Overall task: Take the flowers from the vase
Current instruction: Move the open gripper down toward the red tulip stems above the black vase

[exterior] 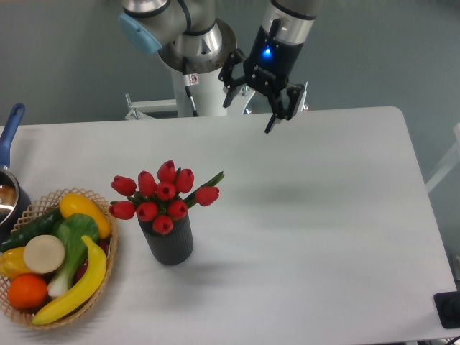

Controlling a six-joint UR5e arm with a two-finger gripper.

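- A white table (309,215) fills most of the view, seen from above and in front, with the robot's base at the far edge.
- The gripper (249,108) hangs in the air over the far edge of the table, tilted, with its two dark fingers spread apart and nothing between them.
- The flowers (162,195), a bunch of red tulip buds with one long green leaf, stand in the vase (169,240), a short dark ribbed cylinder on the left part of the table, well apart from the gripper.
- Just left of the vase sits a wicker basket (108,269) of colourful fruit and vegetables; at the far left edge is a pot with a blue handle (8,133).
- The step in hand looks like the approach. To do it well, the fingers should come down around the stems just under the buds, close gently, then lift straight up so the vase does not tip or drag.
- The stems are almost wholly hidden by the buds and the vase rim, so a clean gripping spot is hard to pick out.
- The pot and the basket are cut off by the left edge, and the arm's upper part by the top edge.
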